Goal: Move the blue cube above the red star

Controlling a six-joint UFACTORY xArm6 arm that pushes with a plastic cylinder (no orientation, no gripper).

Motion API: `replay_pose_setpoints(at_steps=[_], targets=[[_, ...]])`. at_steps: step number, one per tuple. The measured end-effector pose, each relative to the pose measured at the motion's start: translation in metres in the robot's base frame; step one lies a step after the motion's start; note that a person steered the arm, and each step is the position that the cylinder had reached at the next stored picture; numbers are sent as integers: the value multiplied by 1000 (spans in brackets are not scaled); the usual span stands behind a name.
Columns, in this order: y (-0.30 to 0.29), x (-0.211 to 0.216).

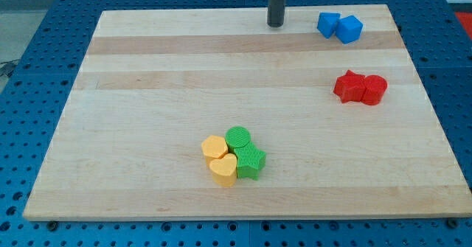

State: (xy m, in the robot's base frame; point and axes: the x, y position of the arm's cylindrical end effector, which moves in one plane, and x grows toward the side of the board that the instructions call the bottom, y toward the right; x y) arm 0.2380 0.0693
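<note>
Two blue blocks sit touching at the view's top right: a blue cube [350, 29] on the right and another blue block [327, 23] on its left. Below them, at the right, a red star [349, 85] touches a red cylinder [374, 90] on its right. My tip [276, 23] is at the view's top, left of the blue blocks with a gap, touching no block.
A cluster lies at the view's lower middle: a green cylinder [238, 137], a green star [250, 161], a yellow block [214, 147] and a yellow heart [223, 169]. The wooden board [147, 92] rests on a blue perforated table.
</note>
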Motion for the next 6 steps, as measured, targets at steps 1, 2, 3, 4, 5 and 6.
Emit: replay_pose_setpoints(at_steps=[1, 2, 3, 4, 5, 6], targets=[[44, -9], [55, -11], [81, -13], [81, -13], [88, 1], [88, 30]])
